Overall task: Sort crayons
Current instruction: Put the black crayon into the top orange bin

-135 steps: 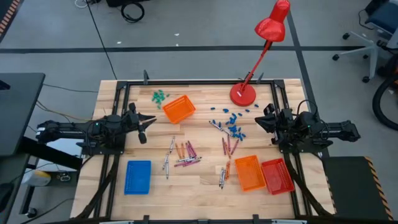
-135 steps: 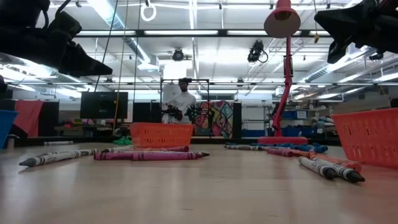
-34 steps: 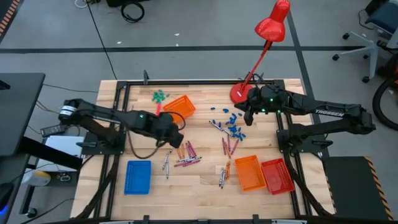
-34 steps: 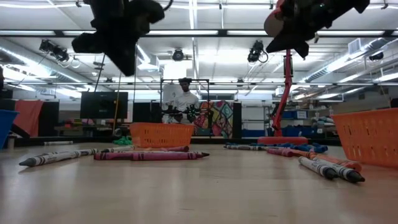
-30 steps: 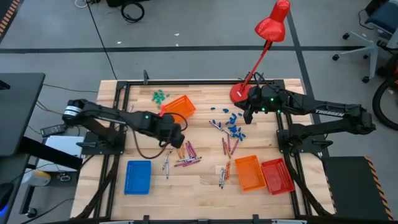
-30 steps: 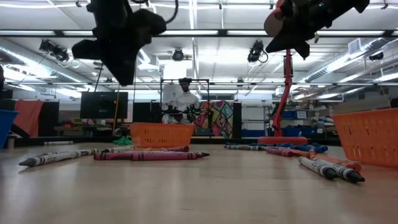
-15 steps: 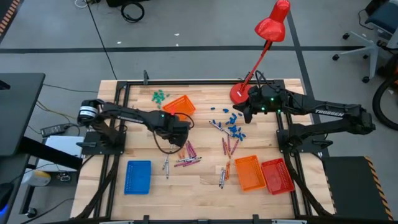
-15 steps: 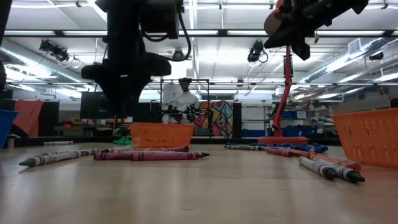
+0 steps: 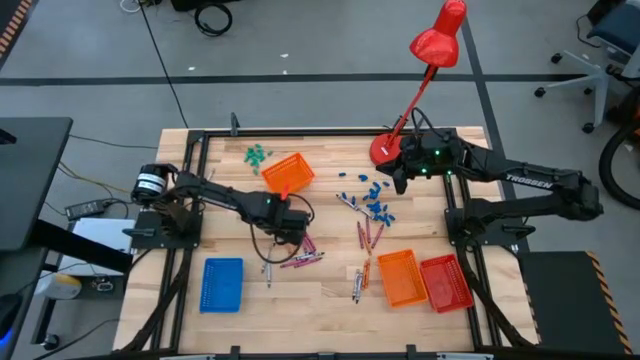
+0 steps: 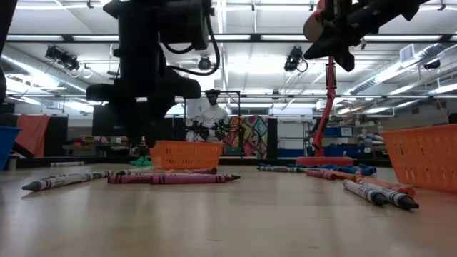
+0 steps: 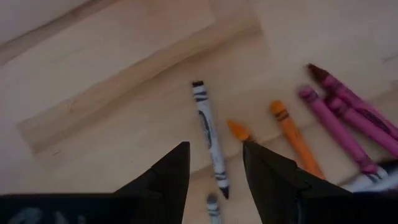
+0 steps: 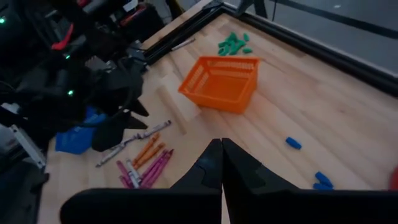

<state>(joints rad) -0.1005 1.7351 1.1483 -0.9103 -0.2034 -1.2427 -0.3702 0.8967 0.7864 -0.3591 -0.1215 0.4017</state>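
Note:
Crayons lie loose on the wooden table in a left pile (image 9: 300,255), a middle pile (image 9: 368,235) and a few near the front (image 9: 358,285). My left gripper (image 9: 283,228) is open above the left pile and points down. In the left wrist view its fingers (image 11: 216,149) stand on either side of a grey-white crayon (image 11: 208,127), with orange crayons (image 11: 289,134) and magenta crayons (image 11: 348,118) beside it. My right gripper (image 9: 395,182) is shut (image 12: 222,149) and hangs in the air near the lamp base, holding nothing.
An orange basket (image 9: 288,175) and green pieces (image 9: 258,153) lie at the far left. Blue pieces (image 9: 375,200) lie mid-table. A red lamp (image 9: 390,150) stands at the far edge. A blue tray (image 9: 222,283), an orange tray (image 9: 402,277) and a red tray (image 9: 446,282) stand near the front.
My left gripper has gone toward the table's right and near edges and down, and now stands low over the left crayon pile. No crayon has moved.

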